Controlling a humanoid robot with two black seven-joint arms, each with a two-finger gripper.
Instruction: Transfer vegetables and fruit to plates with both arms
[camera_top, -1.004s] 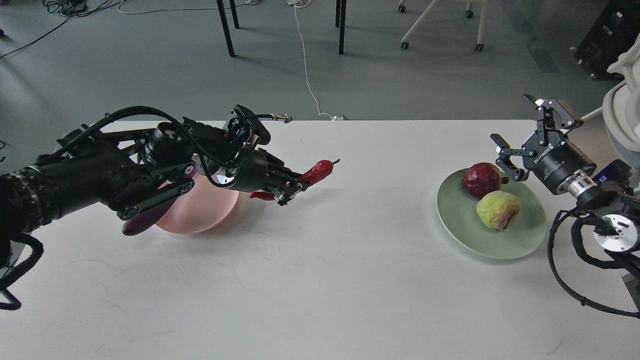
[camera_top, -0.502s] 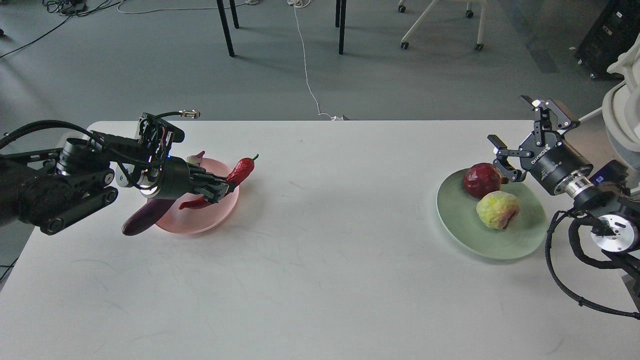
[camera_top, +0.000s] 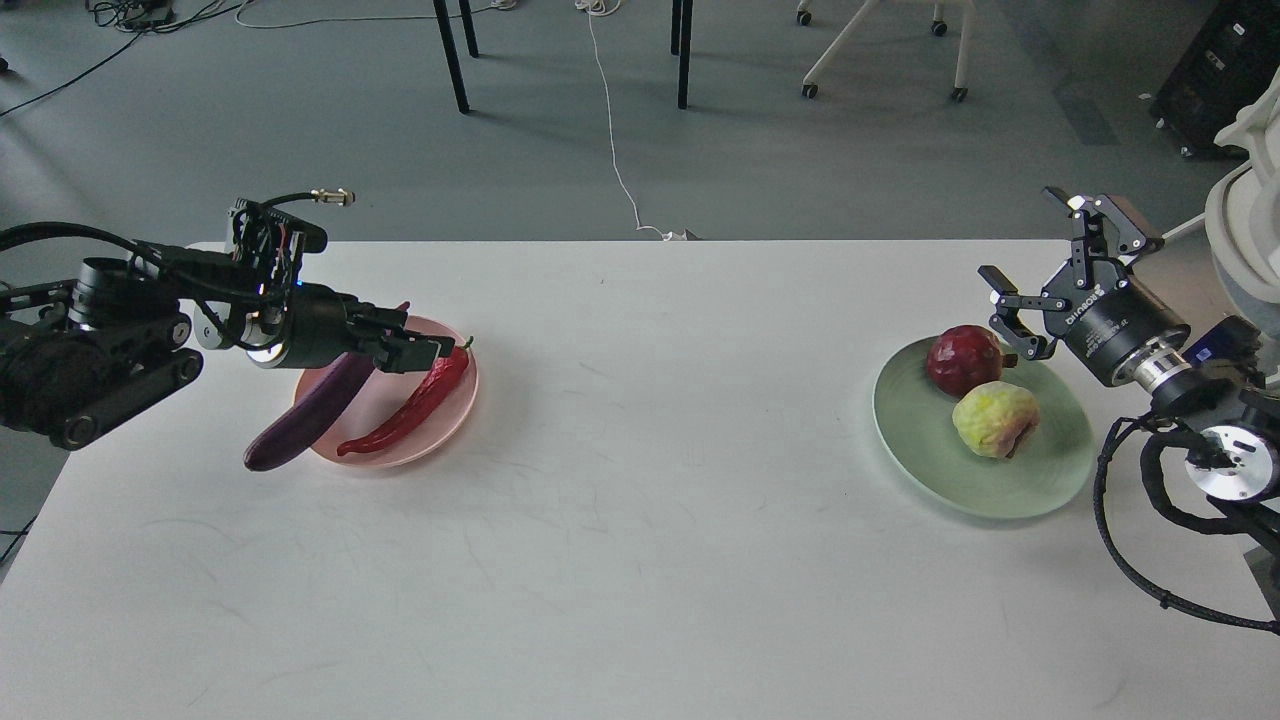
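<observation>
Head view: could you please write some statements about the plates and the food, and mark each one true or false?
1. The red chili pepper lies on the pink plate. True.
2. The eggplant lies fully inside the pink plate. False: one end sticks out over the table.
3. The pomegranate and the yellow-green fruit share the pale green plate. True.
4. The right end effector holds the pomegranate. False: it is open, holding nothing.

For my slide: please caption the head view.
Eggplant and chili pepper on pink plate; both fruits on green plate.
</observation>
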